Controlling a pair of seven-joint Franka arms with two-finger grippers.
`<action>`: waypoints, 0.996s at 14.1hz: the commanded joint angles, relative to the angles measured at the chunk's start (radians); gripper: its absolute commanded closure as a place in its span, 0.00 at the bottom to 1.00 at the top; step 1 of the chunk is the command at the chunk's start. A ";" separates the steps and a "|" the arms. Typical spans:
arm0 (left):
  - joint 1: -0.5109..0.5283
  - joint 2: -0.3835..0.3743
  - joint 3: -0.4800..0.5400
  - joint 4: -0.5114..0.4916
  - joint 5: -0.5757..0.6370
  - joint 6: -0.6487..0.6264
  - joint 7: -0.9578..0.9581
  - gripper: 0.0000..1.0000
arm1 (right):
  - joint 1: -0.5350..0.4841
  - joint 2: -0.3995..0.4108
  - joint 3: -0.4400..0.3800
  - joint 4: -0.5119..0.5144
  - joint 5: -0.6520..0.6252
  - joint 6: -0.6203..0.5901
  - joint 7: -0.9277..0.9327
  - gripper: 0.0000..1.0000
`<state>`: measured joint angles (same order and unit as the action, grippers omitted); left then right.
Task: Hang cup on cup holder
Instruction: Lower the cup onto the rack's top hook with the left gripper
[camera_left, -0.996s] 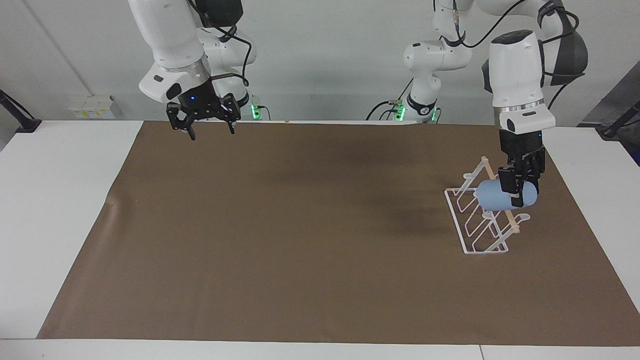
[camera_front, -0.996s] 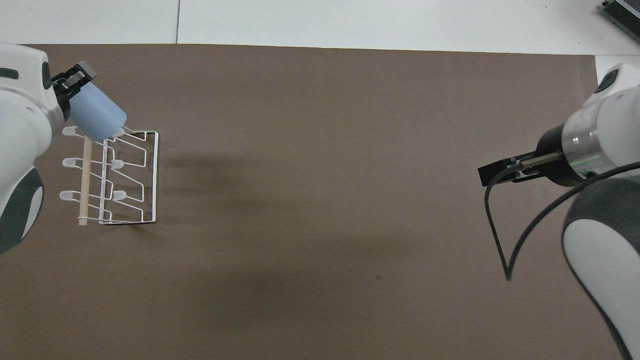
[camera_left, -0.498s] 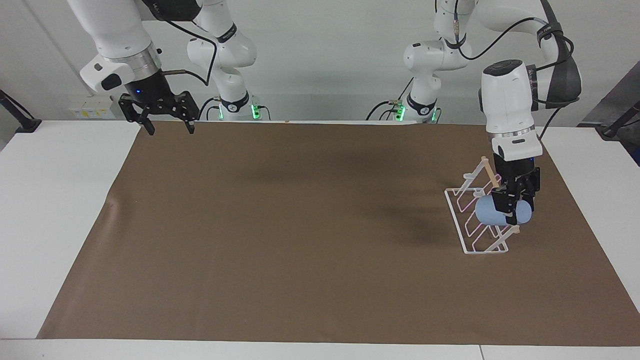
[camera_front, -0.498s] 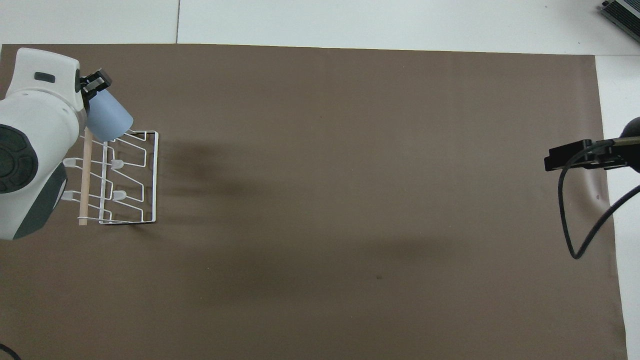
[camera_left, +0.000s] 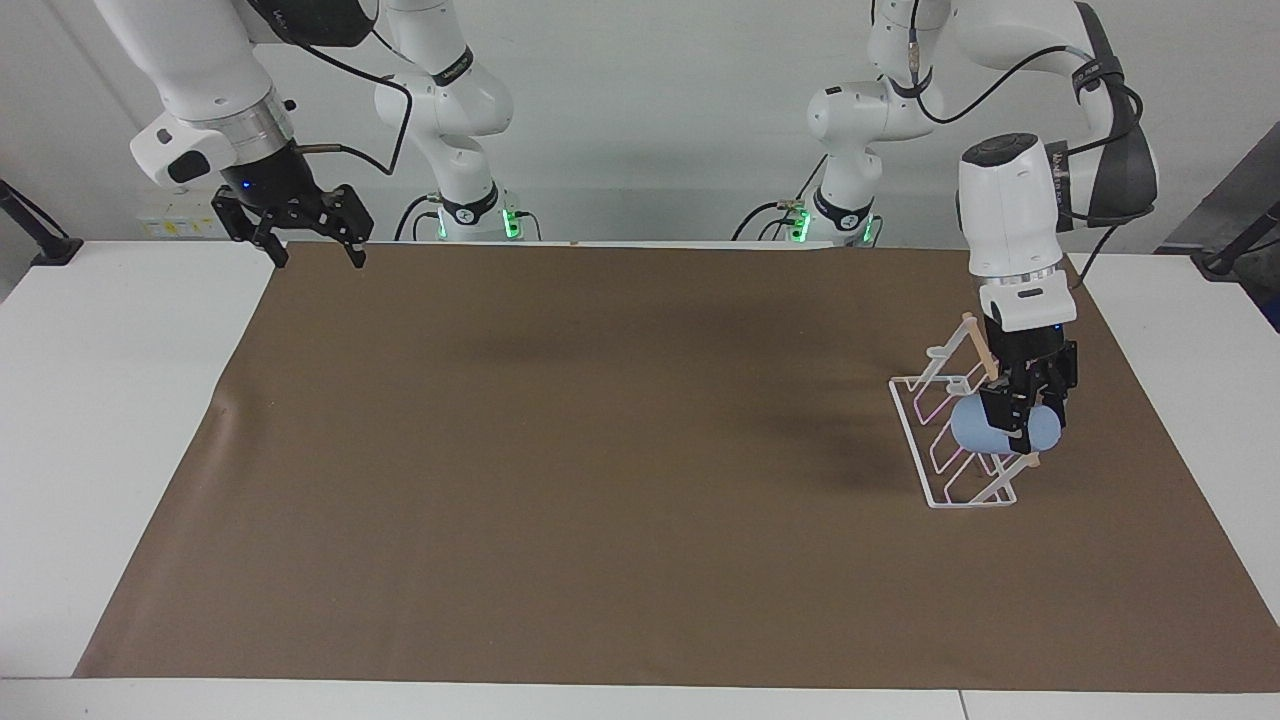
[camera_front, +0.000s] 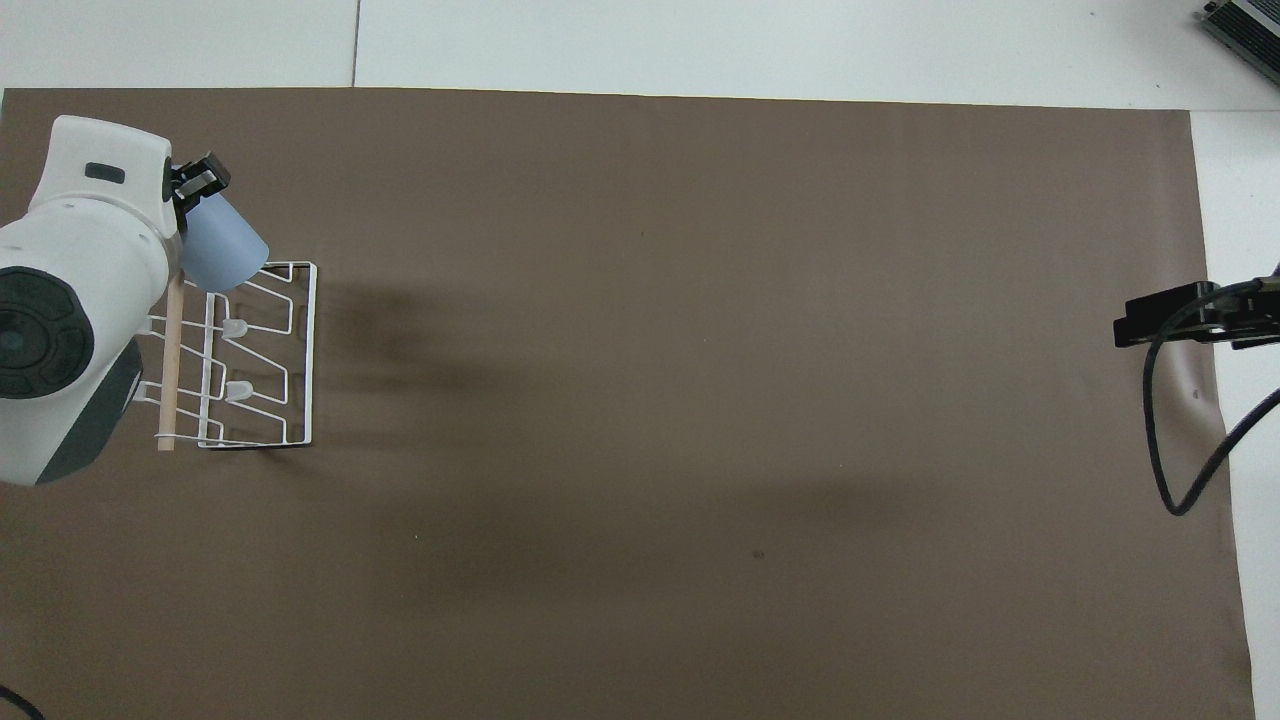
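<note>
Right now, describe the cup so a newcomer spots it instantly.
Start at the brown mat, then find the white wire cup holder toward the left arm's end. The cup lies sideways over it, held by the left end effector: the scene's only light-blue thing.

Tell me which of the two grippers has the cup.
The left gripper, low over the cup holder at its own arm's end of the table, is shut on the blue cup. The right gripper hangs open and empty over the mat's corner.

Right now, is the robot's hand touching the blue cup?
Touching. In the facing view the left gripper is clamped on the cup, its fingers pressed against the cup's sides over the cup holder.
</note>
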<state>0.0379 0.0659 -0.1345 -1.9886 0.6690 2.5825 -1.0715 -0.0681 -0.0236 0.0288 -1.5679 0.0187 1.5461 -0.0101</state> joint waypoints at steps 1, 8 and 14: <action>0.011 -0.020 -0.004 -0.039 0.032 0.036 -0.028 1.00 | -0.013 -0.015 0.011 -0.014 0.004 -0.009 0.013 0.00; 0.023 -0.032 -0.004 -0.078 0.037 0.062 -0.031 1.00 | -0.007 -0.045 0.014 -0.014 0.006 -0.011 0.013 0.00; 0.023 -0.035 -0.005 -0.085 0.037 0.064 -0.031 0.25 | -0.007 -0.045 0.014 -0.014 0.006 -0.011 0.013 0.00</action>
<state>0.0483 0.0619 -0.1339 -2.0354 0.6779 2.6225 -1.0800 -0.0673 -0.0566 0.0354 -1.5691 0.0188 1.5456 -0.0100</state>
